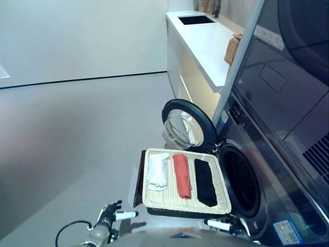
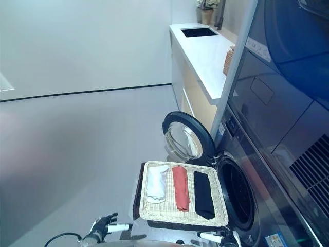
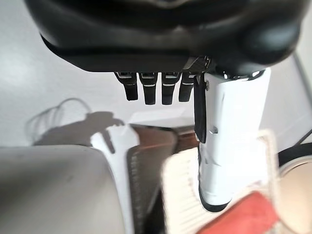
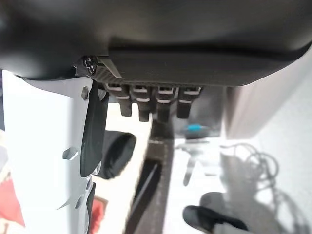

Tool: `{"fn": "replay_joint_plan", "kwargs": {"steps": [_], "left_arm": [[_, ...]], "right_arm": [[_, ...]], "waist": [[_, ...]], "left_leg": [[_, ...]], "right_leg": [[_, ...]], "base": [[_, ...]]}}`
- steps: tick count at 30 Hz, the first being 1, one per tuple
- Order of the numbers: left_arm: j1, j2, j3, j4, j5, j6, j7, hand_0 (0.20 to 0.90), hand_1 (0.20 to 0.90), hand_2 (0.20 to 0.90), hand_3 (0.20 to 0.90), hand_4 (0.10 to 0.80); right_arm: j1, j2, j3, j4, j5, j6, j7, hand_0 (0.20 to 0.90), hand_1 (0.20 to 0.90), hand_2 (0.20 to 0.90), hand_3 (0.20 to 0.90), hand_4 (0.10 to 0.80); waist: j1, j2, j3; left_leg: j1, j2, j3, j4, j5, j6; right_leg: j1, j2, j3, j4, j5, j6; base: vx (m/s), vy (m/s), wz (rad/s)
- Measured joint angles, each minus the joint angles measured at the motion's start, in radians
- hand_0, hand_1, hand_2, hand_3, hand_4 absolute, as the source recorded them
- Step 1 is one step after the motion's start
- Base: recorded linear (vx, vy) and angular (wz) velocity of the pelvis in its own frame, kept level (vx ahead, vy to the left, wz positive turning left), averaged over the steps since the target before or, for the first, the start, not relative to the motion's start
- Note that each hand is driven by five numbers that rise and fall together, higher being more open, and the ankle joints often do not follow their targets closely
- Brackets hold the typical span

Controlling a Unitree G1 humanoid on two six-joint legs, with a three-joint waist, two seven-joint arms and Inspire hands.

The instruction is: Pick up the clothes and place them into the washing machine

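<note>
- The washer (image 1: pixel 267 170) fills the right of the scene. Its drum mouth (image 1: pixel 240 180) is open, and its round door (image 1: pixel 186 125) is swung out to the far left of the mouth.
- A wicker tray (image 1: pixel 154 201) sits just left of the drum mouth, on a dark stand (image 1: pixel 139 180), between the two hands and a little beyond them.
- Three folded clothes lie side by side in the tray, each with its long axis running near to far: a white cloth (image 1: pixel 158 171) on the left, a red cloth (image 1: pixel 181 176) in the middle, a black cloth (image 1: pixel 204 182) on the right, nearest the drum.
- The right hand (image 1: pixel 226 225) hangs at the tray's near right corner. Its fingers are straight and apart and it holds nothing. The black cloth lies just beyond it, so I judge this hand best placed for a first grasp, with a short swing right into the drum.
- The left hand (image 1: pixel 110 214) hangs off the tray's near left corner, also with fingers spread and nothing in them. The white cloth lies beyond it and to its right.
</note>
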Motion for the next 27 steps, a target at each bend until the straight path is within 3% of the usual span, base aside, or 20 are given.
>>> {"fn": "replay_joint_plan", "kwargs": {"steps": [2,4,7,9,11,12,13,15,16,18,20,21,27], "left_arm": [[0.0,0.003,0.012,0.002,-0.006,0.0,0.001,0.9,0.9,0.9,0.9,0.8],[0.004,0.003,0.028,0.003,-0.004,0.002,0.003,0.9,0.9,0.9,0.9,0.8],[0.004,-0.009,0.008,0.002,-0.002,0.004,0.007,0.9,0.9,0.9,0.9,0.8],[0.005,-0.01,0.002,0.001,-0.002,0.004,0.009,0.9,0.9,0.9,0.9,0.8],[0.021,-0.013,-0.008,0.0,0.002,0.006,0.01,0.9,0.9,0.9,0.9,0.8],[0.039,-0.021,-0.01,-0.002,0.007,0.006,0.011,0.9,0.9,0.9,0.9,0.8],[0.045,-0.018,-0.011,-0.001,0.009,0.008,0.015,0.9,0.9,0.9,0.9,0.8],[0.042,-0.015,-0.011,-0.003,0.021,0.008,0.016,0.9,0.9,0.9,0.9,0.8],[0.04,-0.016,-0.012,-0.005,0.024,0.009,0.017,0.9,0.9,0.9,0.9,0.8],[0.04,-0.01,-0.012,-0.018,0.029,0.009,0.018,0.9,0.9,0.9,0.9,0.8],[0.04,0.003,-0.011,-0.021,0.029,0.008,0.025,0.9,0.9,0.9,0.9,0.8],[0.043,0.014,-0.01,-0.02,0.029,0.01,0.025,0.9,0.9,0.9,0.9,0.8],[0.076,0.014,-0.003,-0.02,0.029,0.01,0.017,0.9,0.9,0.9,0.9,0.8]], "right_arm": [[-0.013,0.001,0.007,0.001,0.009,-0.001,0.0,0.9,0.9,0.9,0.9,0.8],[-0.024,0.0,0.01,-0.003,0.02,-0.003,0.0,0.9,0.9,0.9,0.9,0.8],[-0.013,-0.017,0.006,0.01,0.041,0.002,-0.001,0.9,0.9,0.9,0.9,0.8],[-0.012,-0.023,-0.002,0.01,0.049,0.0,-0.003,0.9,0.9,0.9,0.9,0.8],[-0.012,-0.033,-0.001,0.008,0.051,0.0,-0.003,0.9,0.9,0.9,0.9,0.8],[-0.012,-0.041,-0.002,0.009,0.051,0.0,-0.003,0.9,0.9,0.9,0.9,0.8],[-0.012,-0.037,0.0,0.008,0.05,0.0,-0.003,0.9,0.9,0.9,0.9,0.8],[-0.009,-0.031,-0.001,0.008,0.049,0.002,-0.001,0.9,0.9,0.9,0.9,0.8],[-0.009,-0.03,-0.001,0.007,0.046,0.004,-0.001,0.9,0.9,0.9,0.9,0.8],[-0.02,-0.028,-0.001,0.004,0.035,0.004,0.0,0.9,0.9,0.9,0.9,0.8],[-0.042,-0.02,-0.001,-0.013,0.03,0.003,-0.001,0.9,0.9,0.9,0.9,0.8],[-0.05,-0.015,0.0,-0.035,0.025,0.002,0.0,0.9,0.9,0.9,0.9,0.8],[-0.059,-0.03,-0.028,-0.039,0.013,0.004,-0.005,0.9,0.9,0.9,0.9,0.8]], "waist": [[0.004,-0.008,-0.001],[0.002,-0.011,0.0],[0.001,0.024,0.01],[0.003,0.041,0.003],[0.004,0.068,-0.015],[0.006,0.095,-0.027],[0.003,0.099,-0.031],[0.001,0.105,-0.033],[0.002,0.111,-0.033],[0.029,0.113,-0.016],[0.062,0.116,-0.009],[0.063,0.112,-0.005],[0.059,0.099,-0.019]], "left_leg": [[-0.001,0.022,0.0,-0.071,-0.005,0.01],[0.028,0.045,0.0,-0.273,0.0,0.009],[0.078,0.108,-0.008,-0.54,0.046,-0.008],[0.089,0.098,-0.014,-0.539,0.044,-0.007],[0.127,0.087,-0.009,-0.537,0.04,0.001],[0.151,0.088,-0.009,-0.555,0.062,0.062],[0.171,0.075,0.007,-0.575,0.065,0.098],[0.179,0.039,0.03,-0.579,0.056,0.135],[0.181,0.031,0.05,-0.578,0.056,0.149],[0.201,0.021,0.089,-0.577,0.041,0.168],[0.209,0.017,0.145,-0.579,0.028,0.177],[0.209,0.013,0.142,-0.578,0.026,0.176],[0.207,0.018,0.111,-0.573,0.015,0.159]], "right_leg": [[0.003,0.004,0.008,-0.012,-0.005,-0.009],[0.002,0.016,0.013,-0.033,-0.003,-0.014],[0.003,0.071,0.014,-0.034,0.002,-0.015],[0.003,0.076,0.021,-0.033,0.002,-0.014],[0.005,0.075,0.038,-0.033,-0.006,0.007],[0.004,0.082,0.043,-0.032,0.0,0.029],[0.006,0.067,0.055,-0.032,-0.005,0.045],[0.005,0.031,0.07,-0.029,-0.005,0.059],[0.001,0.017,0.074,-0.015,-0.011,0.083],[-0.041,0.005,0.067,0.073,-0.043,0.088],[-0.092,-0.04,-0.078,0.14,-0.077,0.087],[-0.081,-0.055,-0.108,0.136,-0.073,0.109],[-0.046,-0.043,-0.137,0.073,-0.065,0.11]], "base": [[0.202,0.083,-0.41],[0.206,0.116,-0.26],[0.18,0.113,0.01],[0.17,0.129,-0.27],[0.154,0.143,-0.55],[0.137,0.144,-0.57],[0.126,0.148,-0.48],[0.092,0.113,-0.28],[0.031,0.055,-0.18],[-0.02,0.013,-0.47],[0.04,-0.018,-0.67],[0.142,-0.047,-0.23],[0.098,-0.045,0.12]]}}
